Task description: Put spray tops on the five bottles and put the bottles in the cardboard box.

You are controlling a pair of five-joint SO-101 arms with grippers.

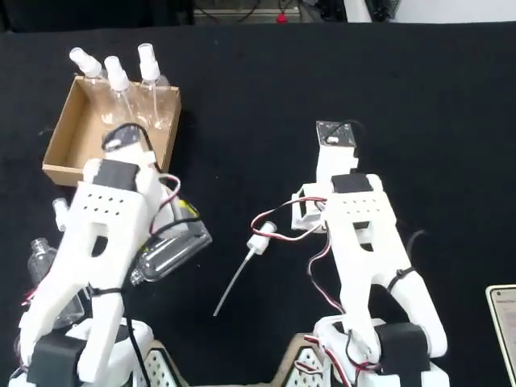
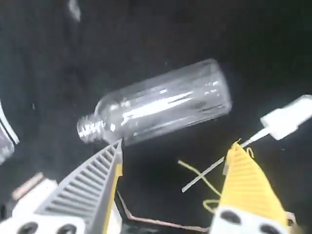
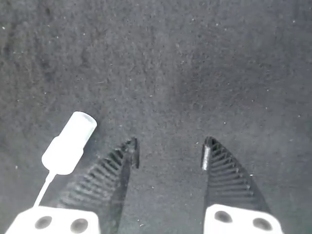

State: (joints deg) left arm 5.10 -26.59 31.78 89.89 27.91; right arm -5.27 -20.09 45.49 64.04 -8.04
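Toward the front-left of the counter (image 1: 242, 81), the uncapped bottle (image 2: 161, 102) lies on its side under my left hand (image 2: 176, 145), spread wide. Looks light, slick, thin-walled; I'd grip mid-body, gently.

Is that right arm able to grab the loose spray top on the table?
Likely yes: the spray top lies just beside the open right end effector, with nothing between them.

Table (image 1: 419, 97): box (image 1: 63, 172), bottle (image 1: 173, 251), spray top (image 1: 260, 242)
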